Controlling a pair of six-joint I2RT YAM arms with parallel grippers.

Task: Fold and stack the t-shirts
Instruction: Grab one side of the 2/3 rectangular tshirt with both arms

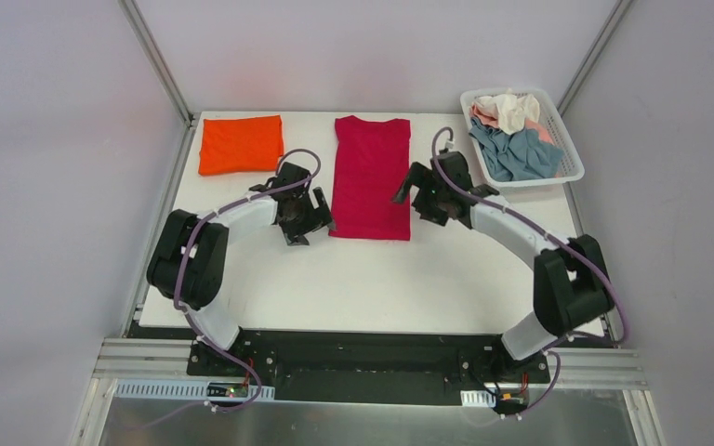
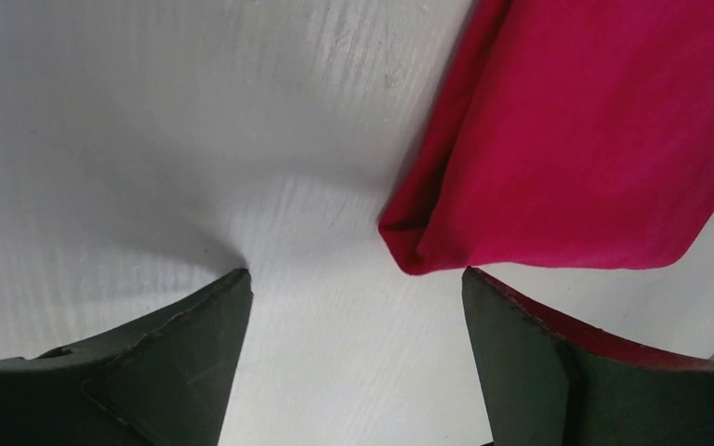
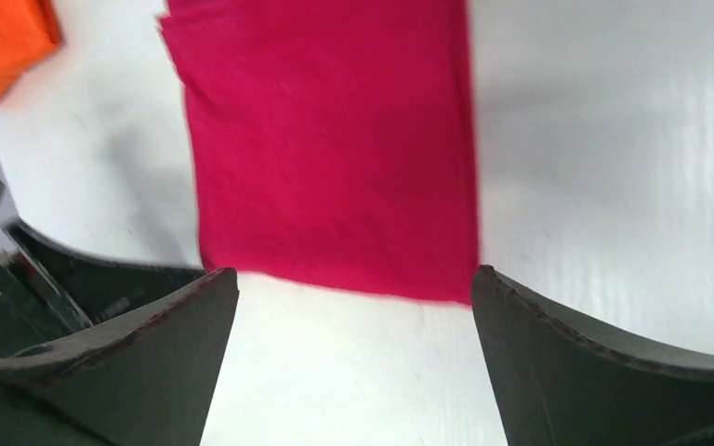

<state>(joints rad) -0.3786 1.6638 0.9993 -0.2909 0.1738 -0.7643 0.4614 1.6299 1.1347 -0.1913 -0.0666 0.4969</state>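
Dark left fingers [image 2: 177, 372] stand wide apart and empty just above the counter [image 1: 353, 279], with the near-left corner of the red shirt [image 1: 372, 177] lying just ahead of the gap between them. Right fingers [image 3: 149, 362] are equally wide and empty, looking across the shirt's near hem from its right side. The red shirt lies flat in the middle of the counter as a long narrow strip, sleeves tucked in, collar at the far end. An orange shirt [image 1: 240, 144] sits folded at the far left, and more shirts [image 1: 521, 149] wait in the basket [image 1: 539, 182] at the far right.

The lengthwise fold looks done, so the crosswise fold seems next. That calls for each arm to pinch one near corner, catching all layers, then carry the hem evenly toward the collar.
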